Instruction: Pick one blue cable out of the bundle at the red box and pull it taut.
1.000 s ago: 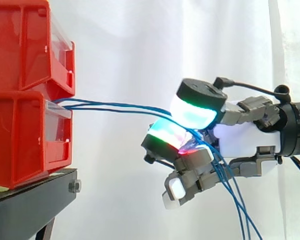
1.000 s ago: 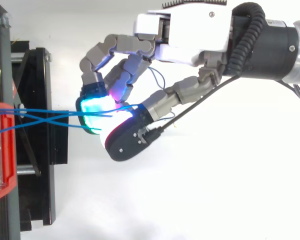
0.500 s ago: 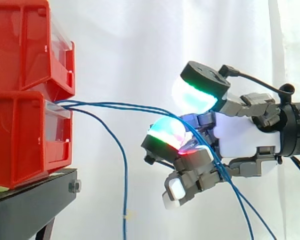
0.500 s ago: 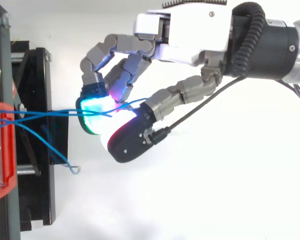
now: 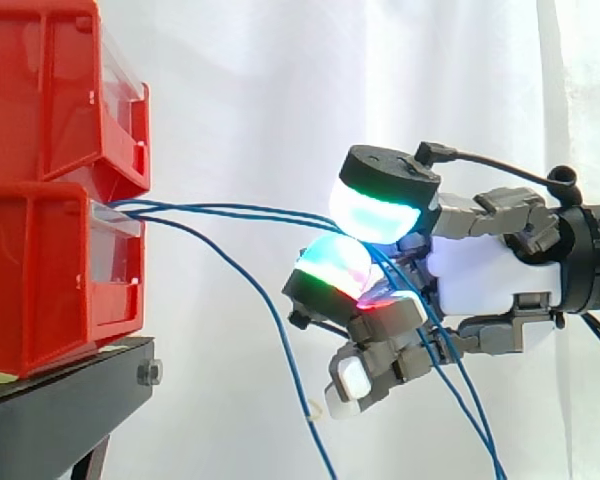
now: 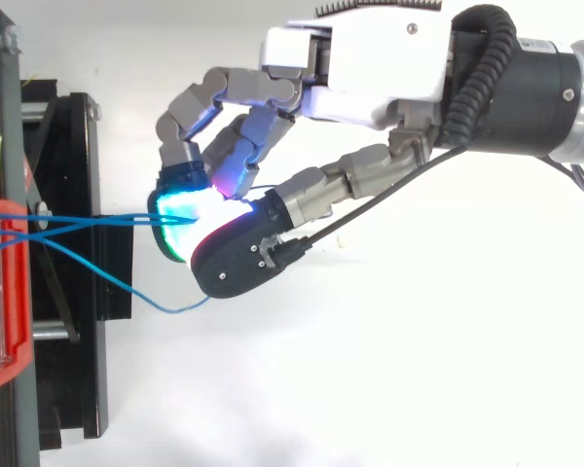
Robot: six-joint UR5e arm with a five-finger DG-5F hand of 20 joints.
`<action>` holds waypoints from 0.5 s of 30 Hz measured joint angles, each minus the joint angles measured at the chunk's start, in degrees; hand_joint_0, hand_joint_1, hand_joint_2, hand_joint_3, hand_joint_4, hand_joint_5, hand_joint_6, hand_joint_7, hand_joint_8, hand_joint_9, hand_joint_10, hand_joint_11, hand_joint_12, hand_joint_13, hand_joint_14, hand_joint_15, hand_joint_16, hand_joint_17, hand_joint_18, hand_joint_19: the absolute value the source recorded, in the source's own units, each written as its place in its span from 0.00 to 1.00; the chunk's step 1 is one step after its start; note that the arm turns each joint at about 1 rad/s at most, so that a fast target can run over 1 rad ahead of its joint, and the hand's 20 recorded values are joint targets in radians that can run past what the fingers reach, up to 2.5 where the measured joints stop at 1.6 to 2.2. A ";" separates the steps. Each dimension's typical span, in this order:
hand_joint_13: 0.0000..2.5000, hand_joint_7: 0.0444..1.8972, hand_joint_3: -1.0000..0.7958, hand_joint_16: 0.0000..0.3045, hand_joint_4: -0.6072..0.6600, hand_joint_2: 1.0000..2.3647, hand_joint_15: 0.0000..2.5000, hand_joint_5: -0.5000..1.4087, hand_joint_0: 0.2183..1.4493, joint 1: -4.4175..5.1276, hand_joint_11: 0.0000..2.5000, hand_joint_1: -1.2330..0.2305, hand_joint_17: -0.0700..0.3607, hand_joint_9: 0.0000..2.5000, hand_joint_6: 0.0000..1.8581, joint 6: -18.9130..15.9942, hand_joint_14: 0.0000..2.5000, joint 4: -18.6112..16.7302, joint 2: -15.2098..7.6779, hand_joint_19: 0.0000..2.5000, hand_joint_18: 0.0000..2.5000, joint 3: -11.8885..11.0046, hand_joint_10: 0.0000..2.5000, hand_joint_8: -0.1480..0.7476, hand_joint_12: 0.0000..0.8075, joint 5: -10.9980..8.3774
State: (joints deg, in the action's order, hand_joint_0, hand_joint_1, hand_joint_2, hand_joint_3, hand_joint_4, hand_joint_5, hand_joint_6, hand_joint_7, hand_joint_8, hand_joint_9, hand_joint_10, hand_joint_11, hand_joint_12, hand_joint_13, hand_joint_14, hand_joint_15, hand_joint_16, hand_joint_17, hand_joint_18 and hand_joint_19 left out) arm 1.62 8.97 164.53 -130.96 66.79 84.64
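A white curtain is hanging behind everything. At the left, stacked red bins are sitting on a black stand. Blue cables are running from the lower bin's front rightward — fairly straight — into the hand, whose curled, glowing fingertips are pinching them. A loose blue cable is drooping down between bins and hand.
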 measured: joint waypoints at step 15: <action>0.29 0.57 0.28 0.17 0.62 0.00 0.22 0.18 0.37 0.05 0.59 0.21 0.43 0.42 0.48 0.00 0.01 0.00 0.00 0.16 0.24 0.00 0.00 0.53 0.47 0.00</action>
State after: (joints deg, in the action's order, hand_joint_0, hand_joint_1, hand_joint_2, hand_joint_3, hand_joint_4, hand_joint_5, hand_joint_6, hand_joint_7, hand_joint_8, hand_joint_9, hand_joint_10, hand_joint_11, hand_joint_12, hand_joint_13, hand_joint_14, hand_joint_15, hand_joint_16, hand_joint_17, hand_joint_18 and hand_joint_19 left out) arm 1.67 8.97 164.53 -130.96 66.80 84.64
